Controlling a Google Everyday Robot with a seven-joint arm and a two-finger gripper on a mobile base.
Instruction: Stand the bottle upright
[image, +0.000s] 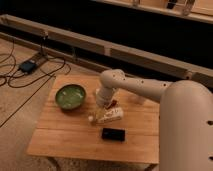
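Observation:
The bottle (108, 116) is whitish with reddish-brown print. It lies on its side near the middle of the wooden table (65, 137), its small pale cap pointing left. My gripper (102, 106) hangs down from the white arm (135, 87). It is right above the bottle's left half, close to it or touching it; I cannot tell which. The gripper's fingers show below the wrist.
A green bowl (70, 96) stands to the left of the gripper. A flat black phone (113, 134) lies just in front of the bottle. Cables and a dark box (27, 65) lie on the floor at the far left. My own white body (187, 130) fills the right side.

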